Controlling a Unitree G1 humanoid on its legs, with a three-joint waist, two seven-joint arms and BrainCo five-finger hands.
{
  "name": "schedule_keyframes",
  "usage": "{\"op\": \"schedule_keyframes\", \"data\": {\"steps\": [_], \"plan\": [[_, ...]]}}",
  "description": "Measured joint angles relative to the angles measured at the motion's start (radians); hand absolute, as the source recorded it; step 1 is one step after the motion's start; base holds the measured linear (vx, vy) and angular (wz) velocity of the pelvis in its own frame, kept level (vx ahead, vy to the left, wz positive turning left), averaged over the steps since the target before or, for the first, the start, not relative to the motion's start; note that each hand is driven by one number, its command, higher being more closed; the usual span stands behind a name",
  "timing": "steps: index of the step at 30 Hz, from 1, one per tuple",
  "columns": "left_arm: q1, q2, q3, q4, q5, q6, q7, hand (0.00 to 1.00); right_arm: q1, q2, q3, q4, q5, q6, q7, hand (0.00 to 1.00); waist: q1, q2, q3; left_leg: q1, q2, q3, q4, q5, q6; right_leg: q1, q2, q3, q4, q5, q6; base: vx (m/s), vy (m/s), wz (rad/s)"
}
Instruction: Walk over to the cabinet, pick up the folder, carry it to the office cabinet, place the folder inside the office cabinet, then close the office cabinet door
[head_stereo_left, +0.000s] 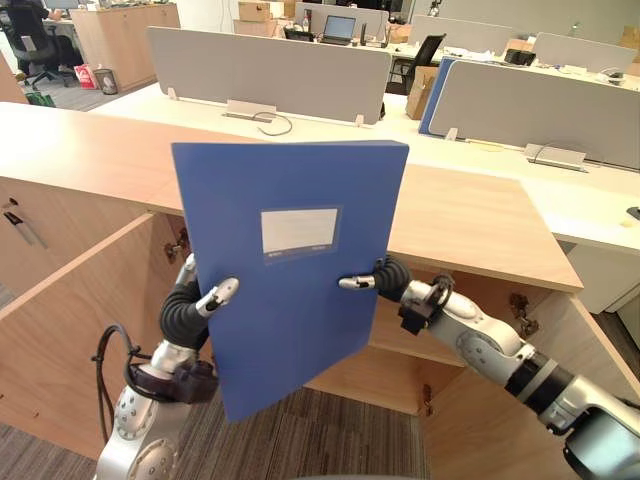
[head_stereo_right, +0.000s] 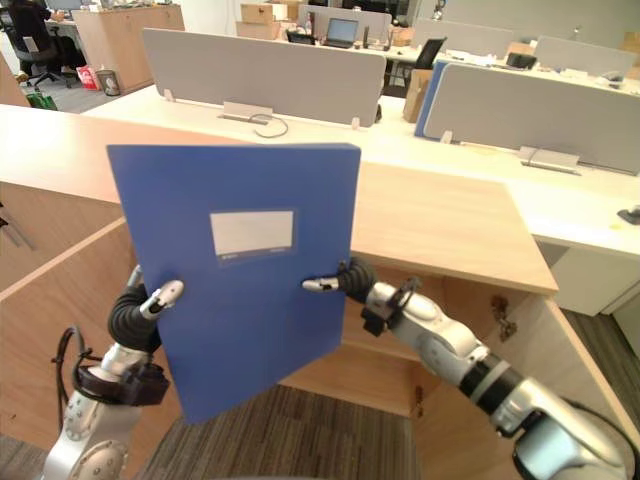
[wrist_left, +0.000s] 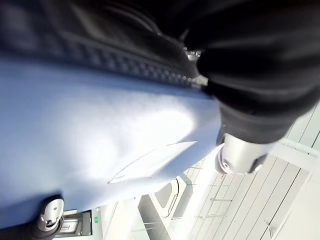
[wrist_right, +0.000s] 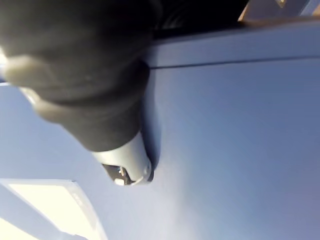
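I hold a blue folder (head_stereo_left: 285, 180) with a white label upright in front of me, between both hands. My left hand (head_stereo_left: 188, 308) grips its left edge at mid height, thumb (wrist_left: 240, 156) pressed on the front cover (wrist_left: 90, 130). My right hand (head_stereo_left: 386, 277) pinches the right edge at mid height, thumb (wrist_right: 125, 162) flat on the blue face (wrist_right: 240, 150); the fingers of both hands are hidden behind the folder. Just past it stands the wooden office cabinet (head_stereo_left: 470, 215), both doors swung open, with an inner shelf (head_stereo_left: 400, 345) showing beside the folder.
The left door (head_stereo_left: 80, 340) stands out toward me on the left and the right door (head_stereo_left: 470, 425) on the right, carpet (head_stereo_left: 330, 440) between them. Beyond the cabinet top are white desks with grey partitions (head_stereo_left: 270, 70), a laptop (head_stereo_left: 338, 27) and an office chair (head_stereo_left: 30, 45).
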Motion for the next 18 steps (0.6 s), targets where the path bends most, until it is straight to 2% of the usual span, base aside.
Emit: {"op": "schedule_keyframes", "data": {"steps": [4, 6, 9, 10, 11, 12, 13, 15, 16, 18], "plan": [[-0.04, -0.013, -0.023, 0.143, -0.111, 0.02, -0.104, 0.0, 0.112, 0.07, -0.106, -0.003, -0.075, 0.04, 0.001, 1.0, -0.001, 0.001, -0.001, -0.004, 0.001, 0.002, 0.002, 0.001, 0.0, -0.009, -0.001, 0.003, 0.012, -0.002, -0.002, -0.04, 0.0, -0.02], [-0.035, -0.03, -0.024, 0.191, -0.131, 0.035, -0.127, 0.0, 0.145, 0.08, -0.141, -0.008, -0.101, 0.049, -0.001, 1.0, -0.004, 0.001, -0.002, -0.011, 0.0, 0.002, 0.003, 0.001, 0.0, -0.013, -0.001, 0.004, 0.013, -0.002, -0.002, -0.04, 0.005, -0.01], [0.004, -0.091, -0.014, 0.357, -0.129, 0.069, -0.15, 0.0, 0.226, 0.139, -0.33, -0.062, -0.168, 0.058, -0.017, 1.0, -0.009, 0.003, -0.001, -0.013, 0.0, 0.004, 0.003, 0.0, 0.0, -0.021, -0.002, 0.006, 0.014, -0.002, -0.002, 0.0, 0.002, -0.01], [0.013, -0.123, 0.001, 0.472, -0.122, 0.094, -0.143, 0.0, 0.244, 0.177, -0.429, -0.1, -0.155, 0.045, -0.019, 1.0, -0.013, 0.007, 0.0, -0.018, 0.001, 0.006, 0.003, 0.0, 0.0, -0.028, -0.001, 0.009, 0.015, -0.002, -0.002, -0.01, 0.005, -0.06], [0.018, -0.152, 0.01, 0.641, -0.112, 0.127, -0.121, 0.0, 0.249, 0.233, -0.52, -0.155, -0.15, 0.012, -0.029, 1.0, -0.022, 0.013, 0.002, -0.02, 0.002, 0.009, 0.003, 0.0, 0.0, -0.032, 0.0, 0.012, 0.015, -0.002, -0.002, -0.01, 0.002, -0.07], [0.021, -0.165, 0.014, 0.722, -0.103, 0.145, -0.109, 0.0, 0.249, 0.258, -0.555, -0.181, -0.148, -0.013, -0.034, 1.0, -0.027, 0.015, 0.003, -0.02, 0.003, 0.011, 0.002, 0.0, -0.001, -0.033, 0.0, 0.015, 0.014, -0.002, -0.002, 0.0, 0.004, -0.13], [0.029, -0.185, 0.018, 0.863, -0.078, 0.177, -0.084, 0.0, 0.248, 0.292, -0.604, -0.221, -0.143, -0.058, -0.044, 1.0, -0.032, 0.015, 0.002, -0.02, 0.005, 0.02, 0.002, -0.002, -0.002, -0.037, 0.001, 0.024, 0.013, -0.002, -0.002, 0.01, 0.006, -0.16], [0.025, -0.22, 0.034, 1.065, -0.048, 0.208, -0.052, 0.0, 0.246, 0.305, -0.641, -0.248, -0.14, -0.096, -0.059, 1.0, -0.037, 0.013, 0.001, -0.02, 0.008, 0.028, 0.002, -0.004, -0.005, -0.039, 0.002, 0.031, 0.01, -0.002, -0.002, 0.01, 0.002, -0.14], [0.018, -0.248, 0.061, 1.175, -0.03, 0.235, -0.016, 0.0, 0.246, 0.306, -0.646, -0.25, -0.153, -0.104, -0.078, 1.0, -0.043, 0.013, 0.001, -0.019, 0.008, 0.029, 0.002, -0.005, -0.005, -0.038, 0.003, 0.032, 0.008, -0.001, -0.002, 0.0, -0.012, -0.05], [0.013, -0.289, 0.144, 1.299, -0.015, 0.257, 0.026, 0.0, 0.248, 0.318, -0.645, -0.236, -0.162, -0.104, -0.106, 1.0, -0.049, 0.013, 0.001, -0.019, 0.009, 0.029, 0.002, -0.005, -0.006, -0.038, 0.009, 0.032, 0.006, -0.001, -0.002, 0.0, 0.0, 0.0]]}}
